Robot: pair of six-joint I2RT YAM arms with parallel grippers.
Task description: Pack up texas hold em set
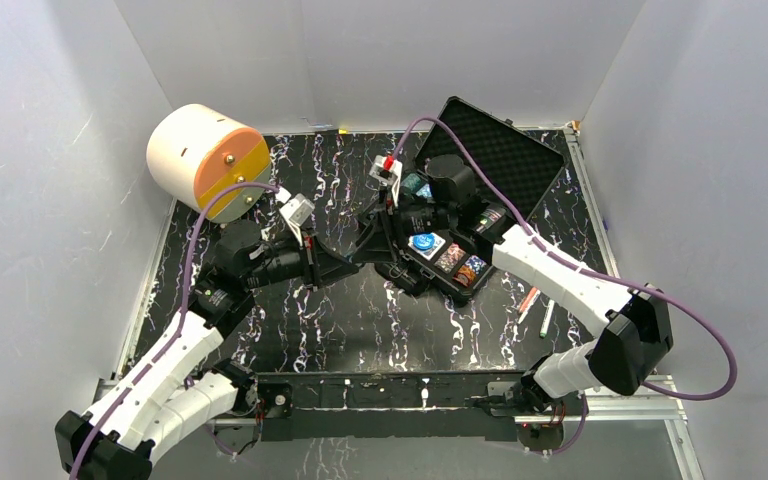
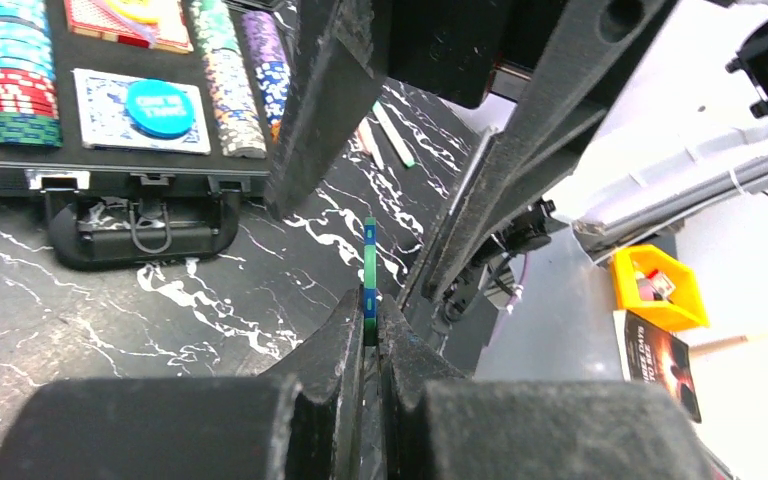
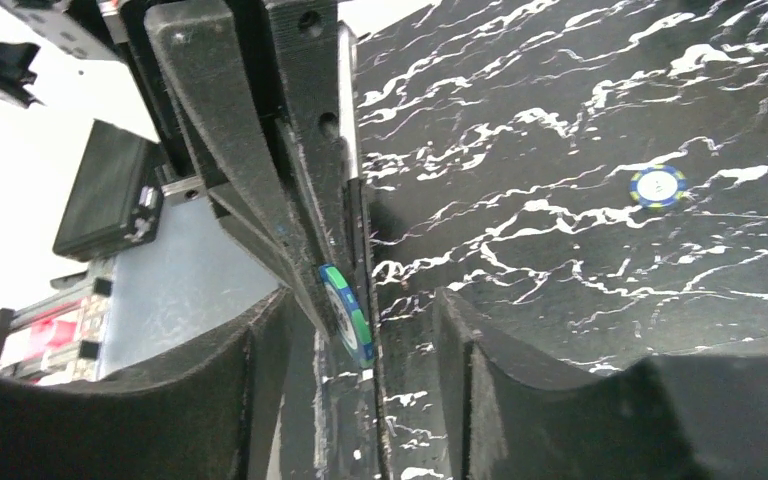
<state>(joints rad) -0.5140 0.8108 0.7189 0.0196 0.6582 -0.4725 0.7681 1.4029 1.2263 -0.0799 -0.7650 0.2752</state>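
Green-and-blue round poker chip (image 2: 369,255) clamped edge-on in left gripper (image 2: 367,305) jaws, likely for handover. Right gripper (image 3: 365,310) straddles it, jaws wide.

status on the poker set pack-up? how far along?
Done: chip rows and decks sit in the open case. In hand: left jaws shut on a green chip, held edge-on; right jaws open either side of it, likely a handover. Left: that chip, a loose blue-white chip on the table, then closing the lid.
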